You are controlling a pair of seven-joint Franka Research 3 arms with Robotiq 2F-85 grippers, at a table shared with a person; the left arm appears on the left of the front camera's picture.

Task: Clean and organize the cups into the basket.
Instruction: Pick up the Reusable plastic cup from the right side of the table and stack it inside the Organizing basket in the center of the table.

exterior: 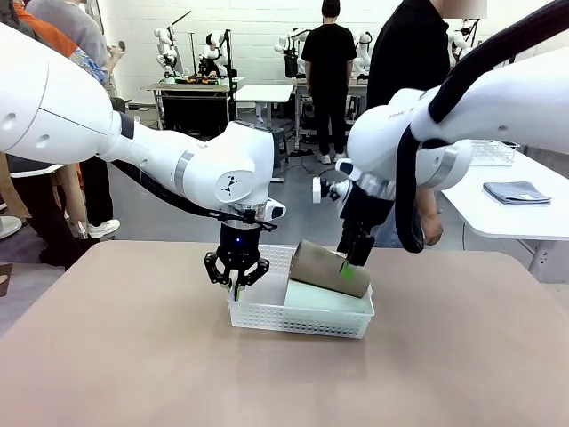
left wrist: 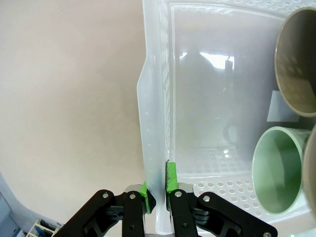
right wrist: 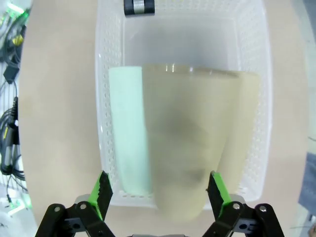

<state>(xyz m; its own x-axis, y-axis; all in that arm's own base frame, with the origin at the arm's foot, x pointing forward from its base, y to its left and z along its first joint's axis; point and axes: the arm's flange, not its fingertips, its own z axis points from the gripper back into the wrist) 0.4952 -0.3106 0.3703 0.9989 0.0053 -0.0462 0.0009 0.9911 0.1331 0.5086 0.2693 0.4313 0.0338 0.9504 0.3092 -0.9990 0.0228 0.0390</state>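
the basket [exterior: 302, 313] sits mid-table with a mint cup [right wrist: 129, 128] lying flat inside and a tan cup [exterior: 331, 267] propped across its far-right rim — probably just let go, since the right gripper [right wrist: 159, 193] is spread wide around it. left gripper [left wrist: 157, 185] pinches the basket's left wall, likely steadying it. a third cup is mostly cut off.

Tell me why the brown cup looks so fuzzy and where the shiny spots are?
In the right wrist view the tan cup sits very close to the lens, so it is out of focus; in the left wrist view lamp glare shines on the basket floor; the front view is sharp and evenly lit.
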